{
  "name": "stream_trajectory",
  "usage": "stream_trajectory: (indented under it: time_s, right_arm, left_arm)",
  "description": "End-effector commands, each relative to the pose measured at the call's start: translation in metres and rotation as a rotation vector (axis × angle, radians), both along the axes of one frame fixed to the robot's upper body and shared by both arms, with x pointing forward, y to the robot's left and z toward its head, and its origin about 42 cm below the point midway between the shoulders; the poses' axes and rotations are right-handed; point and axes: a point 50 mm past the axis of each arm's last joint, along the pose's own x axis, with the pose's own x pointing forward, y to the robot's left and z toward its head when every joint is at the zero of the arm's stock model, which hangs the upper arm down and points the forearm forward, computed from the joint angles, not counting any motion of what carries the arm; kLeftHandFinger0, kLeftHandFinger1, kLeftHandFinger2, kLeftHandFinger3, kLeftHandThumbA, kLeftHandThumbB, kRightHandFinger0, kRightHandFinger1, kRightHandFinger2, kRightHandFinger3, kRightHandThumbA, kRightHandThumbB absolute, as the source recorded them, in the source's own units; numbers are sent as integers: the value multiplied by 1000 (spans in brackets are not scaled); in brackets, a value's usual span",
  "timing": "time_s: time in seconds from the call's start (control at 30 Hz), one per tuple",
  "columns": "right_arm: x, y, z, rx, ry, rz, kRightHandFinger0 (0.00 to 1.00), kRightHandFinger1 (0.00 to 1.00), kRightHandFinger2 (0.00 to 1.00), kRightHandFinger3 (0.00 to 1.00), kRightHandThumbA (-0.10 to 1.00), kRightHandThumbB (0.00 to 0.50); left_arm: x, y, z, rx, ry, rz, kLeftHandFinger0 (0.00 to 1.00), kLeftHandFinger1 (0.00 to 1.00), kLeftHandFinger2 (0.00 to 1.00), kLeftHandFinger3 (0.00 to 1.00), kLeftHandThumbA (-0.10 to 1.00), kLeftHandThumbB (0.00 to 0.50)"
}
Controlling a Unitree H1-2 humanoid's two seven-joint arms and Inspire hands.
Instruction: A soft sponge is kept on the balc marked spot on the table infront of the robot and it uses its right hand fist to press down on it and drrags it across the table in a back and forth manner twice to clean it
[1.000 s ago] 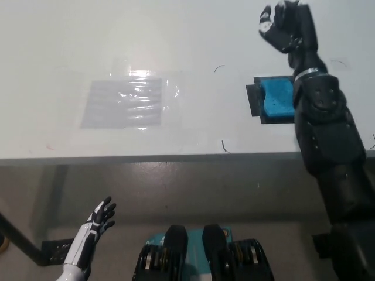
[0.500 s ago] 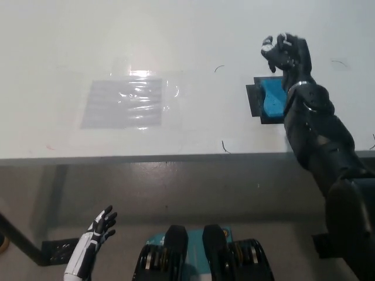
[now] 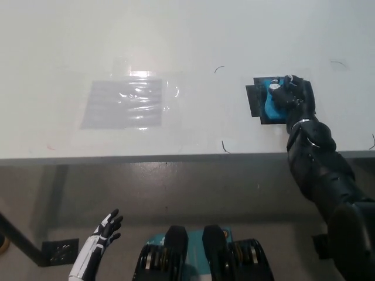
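A blue sponge [image 3: 272, 103] lies on a black marked patch [image 3: 253, 100] at the right of the white table [image 3: 176, 41]. My black right hand [image 3: 293, 98] rests on top of the sponge's right part with its fingers curled into a fist, covering much of it. The black forearm runs down to the bottom right across the table's front edge. Below the table at the lower left hangs my white left hand [image 3: 105, 230], fingers spread and holding nothing.
A clear plastic sheet [image 3: 126, 102] lies flat on the table's left middle, glinting under the light. Small dark pen marks [image 3: 224, 146] dot the surface near the sponge. The table's front edge [image 3: 146, 158] crosses the picture below them.
My right hand has come down and back from beyond the sponge, closing into a fist on top of it. The left hand has sunk slightly lower.
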Motion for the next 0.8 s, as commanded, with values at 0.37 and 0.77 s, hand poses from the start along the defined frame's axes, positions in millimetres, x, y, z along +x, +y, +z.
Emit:
stream_trajectory:
  time_s: [0.37,0.77]
  right_arm:
    - [-4,27,-6,52,53,40,0,114,515,395,249,0]
    - [-9,122,22,102,-13,196,0,85,470,344,166,0]
  left_arm:
    - [18,2,19,23,-91,-28,1000,1000,1000,1000,1000,476]
    - [21,3,24,32,-100,-25,1000,1000,1000,1000,1000,449]
